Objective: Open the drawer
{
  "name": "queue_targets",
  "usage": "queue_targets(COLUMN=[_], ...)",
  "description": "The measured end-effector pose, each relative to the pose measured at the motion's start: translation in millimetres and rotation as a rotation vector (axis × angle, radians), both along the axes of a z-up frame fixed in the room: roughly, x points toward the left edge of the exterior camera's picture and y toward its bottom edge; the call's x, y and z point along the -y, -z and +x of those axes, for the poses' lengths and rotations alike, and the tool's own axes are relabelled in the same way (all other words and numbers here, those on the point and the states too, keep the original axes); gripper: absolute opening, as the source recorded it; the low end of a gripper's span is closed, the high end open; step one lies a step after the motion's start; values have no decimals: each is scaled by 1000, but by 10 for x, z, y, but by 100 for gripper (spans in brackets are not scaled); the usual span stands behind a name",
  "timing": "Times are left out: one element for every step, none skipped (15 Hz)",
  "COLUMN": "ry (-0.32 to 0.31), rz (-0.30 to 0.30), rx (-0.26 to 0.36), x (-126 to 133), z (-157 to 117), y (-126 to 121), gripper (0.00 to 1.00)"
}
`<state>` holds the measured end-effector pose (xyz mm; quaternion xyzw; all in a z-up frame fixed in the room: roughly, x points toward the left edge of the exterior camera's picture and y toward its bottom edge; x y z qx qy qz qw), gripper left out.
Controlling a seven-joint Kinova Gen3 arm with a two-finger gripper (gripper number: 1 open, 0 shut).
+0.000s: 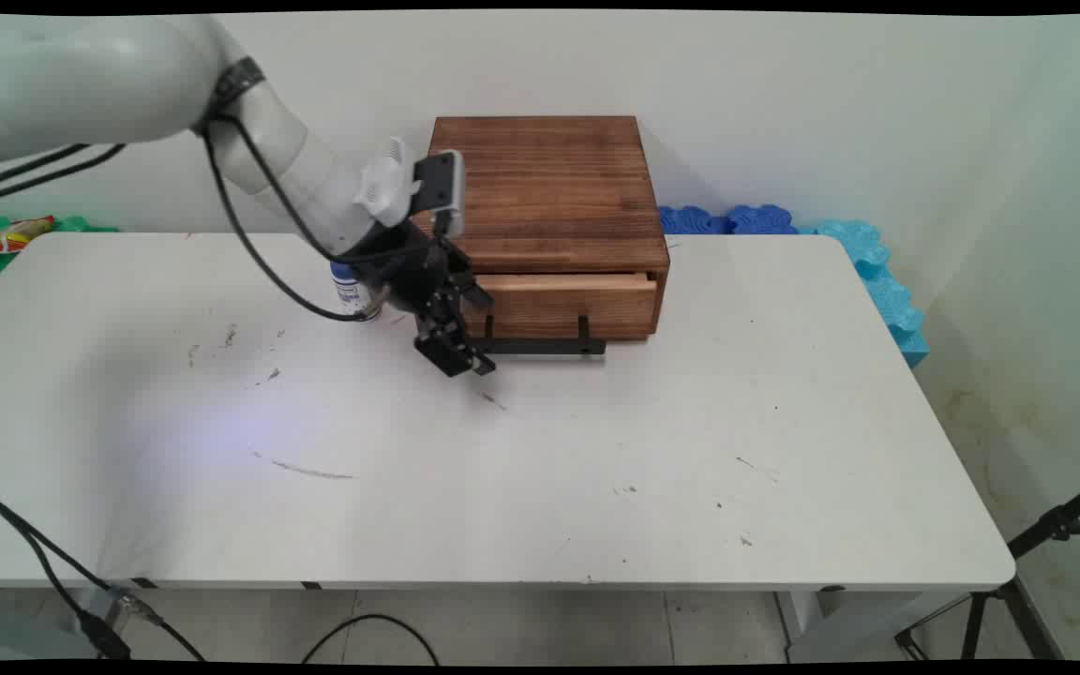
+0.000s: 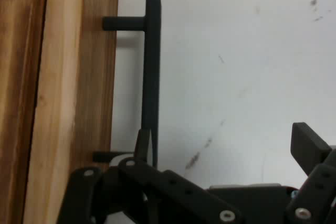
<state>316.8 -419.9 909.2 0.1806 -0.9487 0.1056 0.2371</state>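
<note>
Counter [image 1: 596, 487] lies bare and scuffed on the near side of the hand [image 1: 465, 361], which hangs low over it, tilted down from the arm so that its fingers reach the height of the handle [image 1: 549, 346]. The hand is open. In the hand view one finger [image 2: 310, 145] stands well out over the white surface, and the other sits just beside the black bar of the handle [image 2: 152, 77]. That puts the bar inside the gap, close to one side, with nothing gripped. The hand is at the bar's end rather than its middle, probably because the arm comes in from that side.

Just beyond the hand, the bar stands off the drawer [image 1: 568, 305] on two short posts, which leaves room for a finger behind it. The drawer front stands out a little from the face of the box [image 1: 549, 187]; it is not quite shut.

Behind the hand, partly hidden by it, a small white bottle [image 1: 346, 291] with a blue cap stands near the box's corner. A black cable [image 1: 259, 253] loops down from the arm. Farthest off, blue foam [image 1: 765, 220] lines the counter's back edge.
</note>
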Motion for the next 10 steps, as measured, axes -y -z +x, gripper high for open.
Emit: queue_targets(ry=[-2,-4,-6,-10,-14,-18,-20,-24,-29,-33], rz=[0,-1,-1,-1,-1,-1,-2,-2,-1,-1], rx=[5,10,15,21,27,32,35,40,46,52], x=[24,44,70,101,132,157,174,198,225,250], z=[-39,-70,-113,-161,-205,-238,-260,-289,-322,-352], y=[23,43,73,108,144,174,195,226,263,300], gripper=[100,100,100,100,100,100,100,100,100,100])
